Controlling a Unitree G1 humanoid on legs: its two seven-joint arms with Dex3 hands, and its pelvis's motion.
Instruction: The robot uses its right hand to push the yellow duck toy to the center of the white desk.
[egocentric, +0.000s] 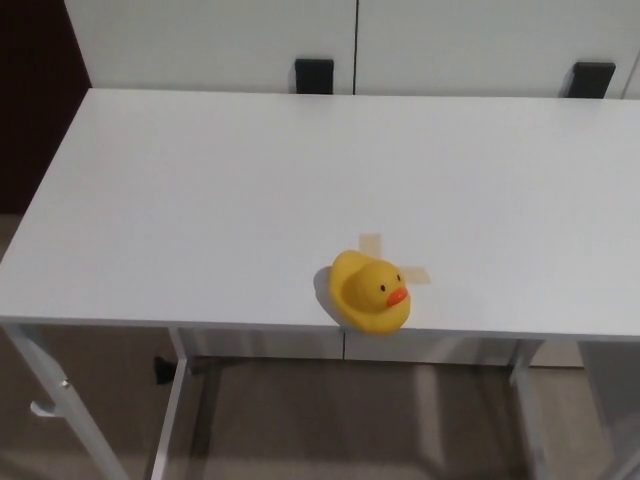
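A yellow duck toy (369, 291) with an orange beak stands at the near edge of the white desk (220, 190), its beak turned toward me and to the right. Part of its body juts past the desk's edge. Beige tape marks (415, 273) stick out from behind the duck on the desk top. Neither of my hands shows in the head view.
Two black brackets (314, 75) (589, 78) sit behind the desk's far edge against a white wall. The desk's white legs (172, 420) and a crossbar run below the near edge, over a brownish floor.
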